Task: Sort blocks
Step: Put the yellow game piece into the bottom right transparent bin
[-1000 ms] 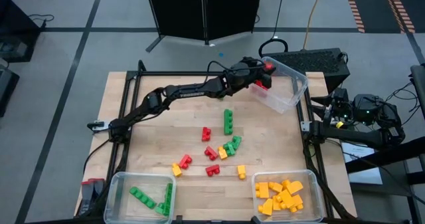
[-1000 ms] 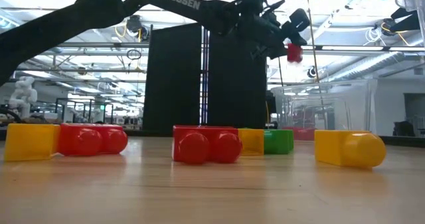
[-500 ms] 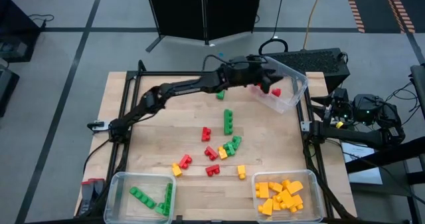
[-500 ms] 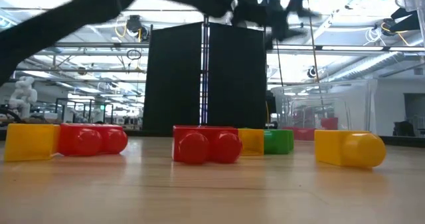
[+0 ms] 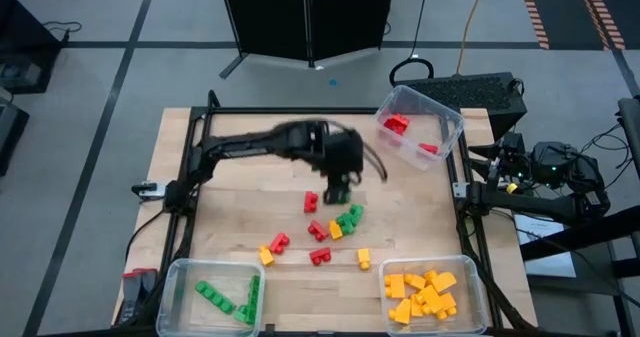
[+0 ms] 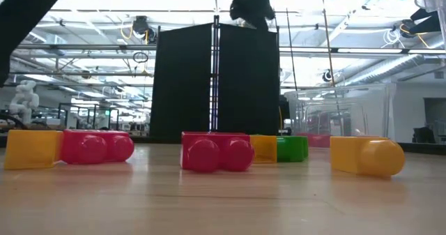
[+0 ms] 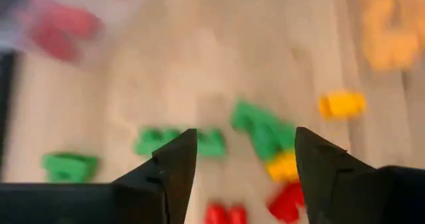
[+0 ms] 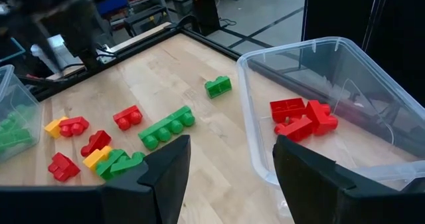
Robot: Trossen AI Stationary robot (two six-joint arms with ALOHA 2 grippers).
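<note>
The table [image 5: 180, 137] carries loose blocks [image 5: 345, 219] at its middle; the left gripper [image 5: 340, 189] hovers above them, fingers wide apart, holding nothing; the right gripper [image 8: 229, 177], off the right edge, stands open and empty.

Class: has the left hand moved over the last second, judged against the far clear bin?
Yes. The left hand has left the far bin and swung back over the loose blocks mid-table.
</note>
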